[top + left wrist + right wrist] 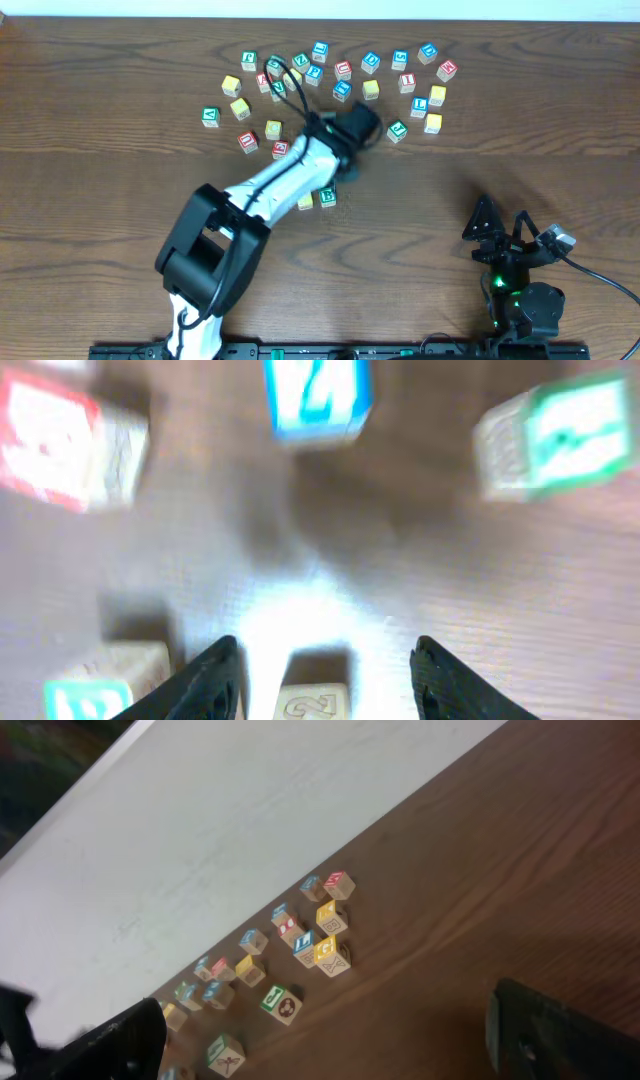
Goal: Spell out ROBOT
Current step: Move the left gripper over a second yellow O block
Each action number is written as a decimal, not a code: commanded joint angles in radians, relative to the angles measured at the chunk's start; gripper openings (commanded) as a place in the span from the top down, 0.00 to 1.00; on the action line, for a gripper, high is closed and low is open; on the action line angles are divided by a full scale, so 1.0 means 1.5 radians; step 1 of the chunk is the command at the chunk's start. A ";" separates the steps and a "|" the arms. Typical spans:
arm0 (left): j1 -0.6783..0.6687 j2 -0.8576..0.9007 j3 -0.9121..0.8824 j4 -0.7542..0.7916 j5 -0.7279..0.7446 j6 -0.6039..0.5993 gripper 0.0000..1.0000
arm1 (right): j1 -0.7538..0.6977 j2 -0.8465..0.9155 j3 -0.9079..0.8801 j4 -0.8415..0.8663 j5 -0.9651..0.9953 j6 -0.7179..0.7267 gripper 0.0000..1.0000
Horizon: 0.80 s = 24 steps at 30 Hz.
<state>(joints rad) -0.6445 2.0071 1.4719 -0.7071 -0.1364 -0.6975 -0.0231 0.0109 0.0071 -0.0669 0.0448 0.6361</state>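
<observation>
Left pincer (324,652) is seen parted around, clear of, a pale wooden cube (312,703). A green-bordered cube (327,197) and a yellow cube (305,203) are set centre-frame on the grained desk (100,150). Right pincer (340,1040) is held wide.

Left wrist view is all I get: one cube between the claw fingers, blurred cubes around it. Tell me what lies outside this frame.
Observer: From overhead, a loose cluster of cubes is spread over the far side of the table.
Operator: Report anything set apart from it.
Observer: Two lie close together on the near side of the left arm: a yellow cube and a green-bordered cube.
Operator: Give me the other arm.
Observer: The right arm sits at the near right, away from every cube. The right claw is wide open and holds nothing.
</observation>
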 commanded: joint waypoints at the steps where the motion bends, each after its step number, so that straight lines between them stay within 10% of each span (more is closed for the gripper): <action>1: 0.037 -0.005 0.072 -0.026 0.052 0.106 0.46 | -0.001 -0.004 -0.001 -0.002 0.003 0.002 0.01; 10: 0.075 0.009 0.257 -0.069 0.088 0.279 0.46 | -0.001 -0.004 -0.001 -0.002 0.003 0.002 0.01; 24: 0.086 0.293 0.625 -0.075 0.100 0.302 0.36 | -0.001 -0.004 -0.001 -0.002 0.003 0.002 0.01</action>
<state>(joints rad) -0.5091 2.3531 2.3459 -0.8310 0.0029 -0.2649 -0.0231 0.0109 0.0071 -0.0673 0.0448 0.6361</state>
